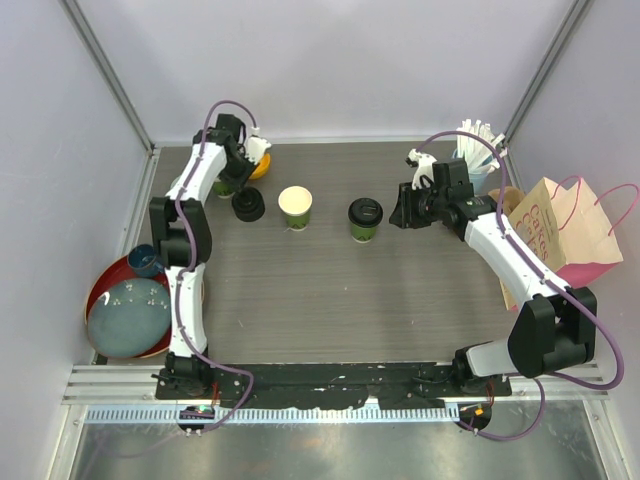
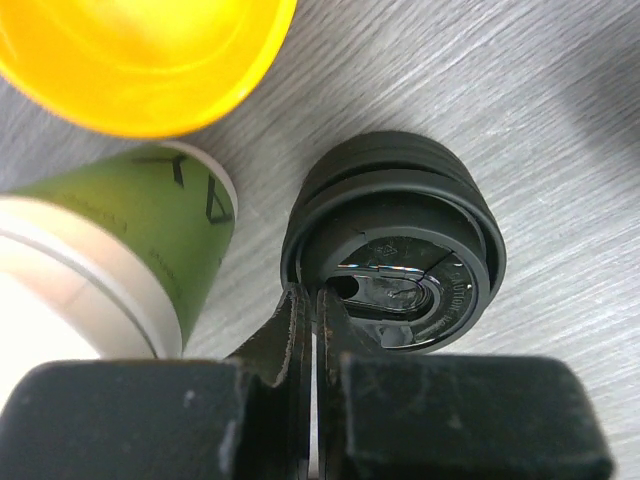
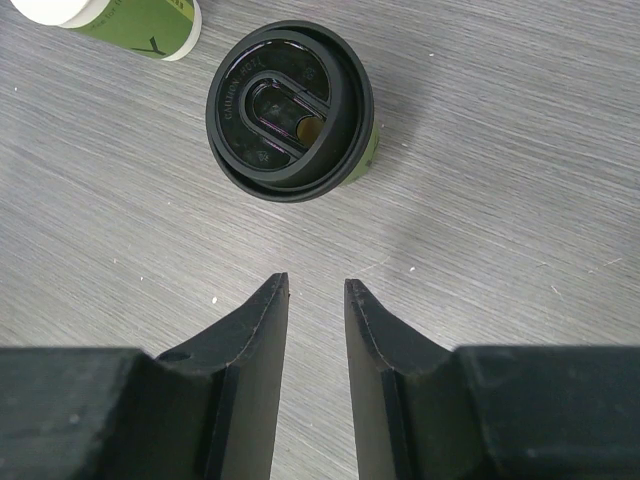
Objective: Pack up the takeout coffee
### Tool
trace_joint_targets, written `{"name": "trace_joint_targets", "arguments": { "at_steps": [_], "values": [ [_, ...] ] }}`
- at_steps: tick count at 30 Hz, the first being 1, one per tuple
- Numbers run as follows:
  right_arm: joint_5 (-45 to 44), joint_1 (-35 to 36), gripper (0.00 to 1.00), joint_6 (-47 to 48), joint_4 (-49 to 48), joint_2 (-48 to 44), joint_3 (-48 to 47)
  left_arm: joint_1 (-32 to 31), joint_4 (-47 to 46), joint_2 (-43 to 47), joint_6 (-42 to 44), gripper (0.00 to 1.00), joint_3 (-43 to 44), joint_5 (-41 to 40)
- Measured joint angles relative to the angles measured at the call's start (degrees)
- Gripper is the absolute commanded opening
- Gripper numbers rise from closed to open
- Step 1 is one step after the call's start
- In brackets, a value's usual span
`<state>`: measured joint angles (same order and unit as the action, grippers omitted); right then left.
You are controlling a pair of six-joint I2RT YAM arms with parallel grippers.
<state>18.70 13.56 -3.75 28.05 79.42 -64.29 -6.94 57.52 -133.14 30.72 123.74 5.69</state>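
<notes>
Pinching the black lid [image 2: 400, 205] by its rim, your left pincer [image 2: 312, 303] is holding thin; be lifting straight, slow. Right pincer [image 3: 316, 292] is hanging spread, empty.

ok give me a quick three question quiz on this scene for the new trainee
1. True or false: both green cups standing mid-table wear lids.
2. What does the left gripper pinch? A) the yellow bowl B) the loose black lid C) a straw
3. Fill in: the right gripper hangs short of the lidded cup with its jaws ___.
Key: 1. False: the open cup has no lid. 2. B, by its rim. 3. open
</notes>
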Motion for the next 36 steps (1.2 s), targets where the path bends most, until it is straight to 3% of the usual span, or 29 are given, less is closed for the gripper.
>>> {"name": "trace_joint_targets", "arguments": {
  "at_steps": [12,18,31,36],
  "values": [
    [-0.2,0.3,0.35,0.2,0.5,0.0,0.0,1.5,-1.4,7.4,-10.7,0.0,-3.3,-2.5],
    [-0.4,0.4,0.35,0.2,0.8,0.0,0.0,1.5,1.1,10.1,-15.4,0.0,-3.3,0.7],
    [-1.0,0.5,0.35,0.2,1.2,0.0,-0.1,-12.1,10.5,11.0,-17.0,0.0,6.9,3.8],
    [-1.1,0.5,0.35,0.2,1.2,0.0,-0.1,-13.5,12.2,8.1,-17.0,0.0,9.8,3.3]
  ]
}}
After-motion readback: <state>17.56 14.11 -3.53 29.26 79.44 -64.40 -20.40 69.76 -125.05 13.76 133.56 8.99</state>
